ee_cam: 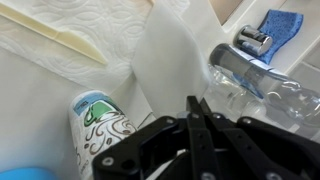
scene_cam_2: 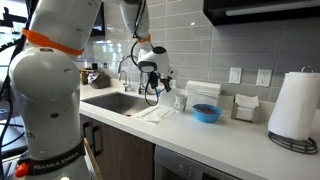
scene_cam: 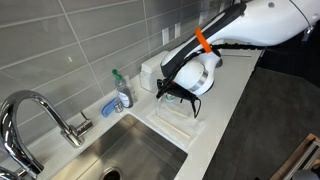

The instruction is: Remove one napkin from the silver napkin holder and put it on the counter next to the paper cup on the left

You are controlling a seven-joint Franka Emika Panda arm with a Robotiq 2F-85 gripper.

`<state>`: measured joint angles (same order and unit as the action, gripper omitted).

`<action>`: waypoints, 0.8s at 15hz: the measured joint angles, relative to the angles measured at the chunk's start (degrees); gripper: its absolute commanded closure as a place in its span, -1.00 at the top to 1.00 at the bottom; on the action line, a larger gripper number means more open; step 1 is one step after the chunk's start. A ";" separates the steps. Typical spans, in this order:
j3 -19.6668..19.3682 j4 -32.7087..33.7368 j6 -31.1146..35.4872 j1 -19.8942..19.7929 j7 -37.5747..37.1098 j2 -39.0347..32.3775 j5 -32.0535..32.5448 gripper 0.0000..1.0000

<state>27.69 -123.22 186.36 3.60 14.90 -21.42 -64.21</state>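
Black tool [ee_cam: 192,108] pressed together, pinching thin white paper napkin [ee_cam: 170,55] by one edge so it hangs free above white counter [scene_cam: 228,112], just beside small teal-patterned white paper cup [ee_cam: 100,125], apparently ready for release there.

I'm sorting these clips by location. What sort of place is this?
Most likely a kitchen, perhaps a home or office one. A steel sink with a curved faucet is set into a white counter, the wall is grey tile, and a paper-towel roll stands on the counter.
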 measured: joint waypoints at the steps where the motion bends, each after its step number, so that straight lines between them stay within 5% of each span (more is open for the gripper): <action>1: 0.19 0.06 1.39 0.20 -0.11 -0.51 0.00 -1.00; 12: 2.54 1.26 9.90 2.10 -3.34 -1.54 0.00 -1.00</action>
<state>30.23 -121.96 196.26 5.70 11.57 -22.96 -64.21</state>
